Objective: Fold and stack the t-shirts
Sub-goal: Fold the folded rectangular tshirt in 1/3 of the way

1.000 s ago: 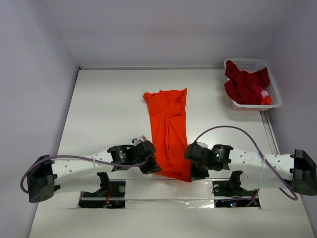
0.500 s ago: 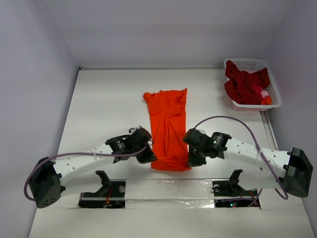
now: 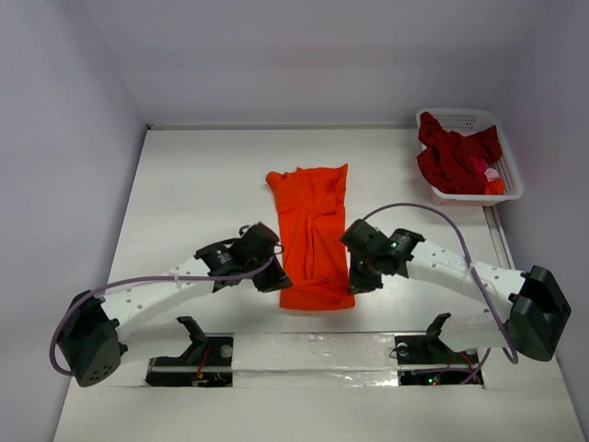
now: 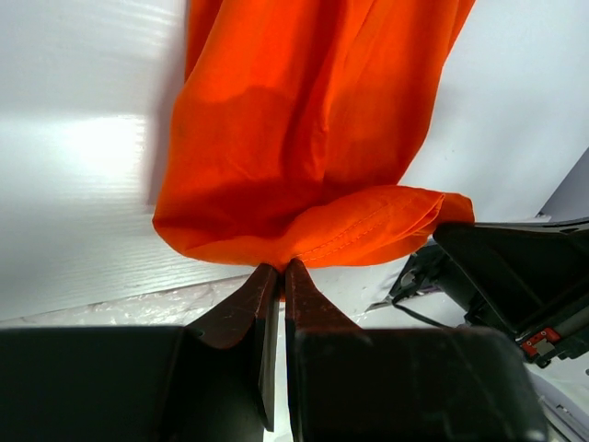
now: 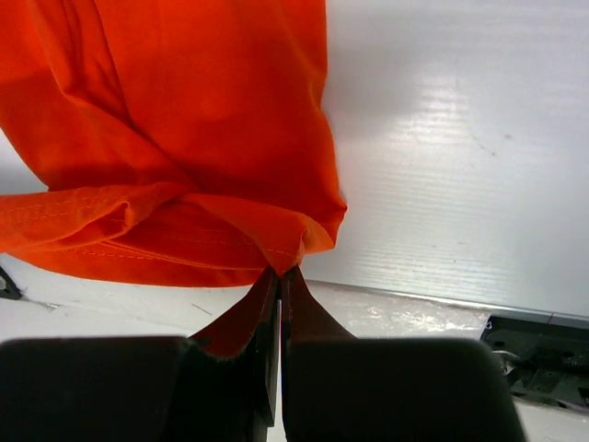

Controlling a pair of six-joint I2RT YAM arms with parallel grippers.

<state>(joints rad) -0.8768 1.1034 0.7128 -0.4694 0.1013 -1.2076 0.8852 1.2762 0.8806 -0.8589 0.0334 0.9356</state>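
Evidently we judge the orange t-shirt point(image 3: 313, 230) light and limp, best held by the lower-centre hem corners that our left gripper point(image 4: 282, 269) and right gripper point(image 5: 279, 273) pinch.

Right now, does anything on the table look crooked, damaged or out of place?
Nothing looks damaged. The orange t-shirt lies slightly slanted, its far edge uneven, one corner poking left. The dark red shirts sit in a crumpled heap in the white basket. The left gripper and right gripper each pinch the orange hem.
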